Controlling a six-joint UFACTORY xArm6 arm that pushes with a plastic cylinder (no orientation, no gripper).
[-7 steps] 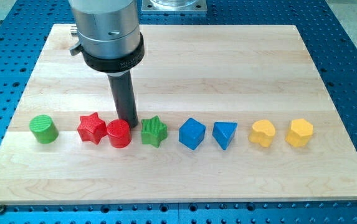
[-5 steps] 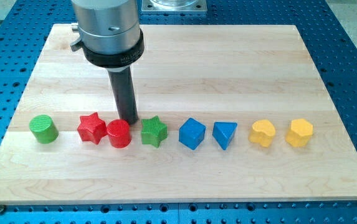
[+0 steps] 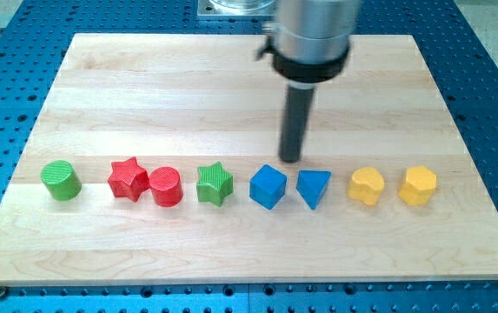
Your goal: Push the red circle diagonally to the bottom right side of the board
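Camera view, eight blocks, one red circle (image 3: 166, 186), tip (image 3: 290, 159)

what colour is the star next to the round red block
Red. The star touches the red circle on its left in the camera view.

This is a robotics lab bench. A pale wooden board (image 3: 231, 96) lies on a blue metal table (image 3: 492, 69) drilled with a regular grid of holes, the kind of plate used for bolting down test rigs, and a grey metal mounting base (image 3: 235, 7) sits at the view's top. Small coloured plastic blocks, such as a green cylinder (image 3: 61, 180) and a yellow block (image 3: 418, 185), stand in a row like test pieces.
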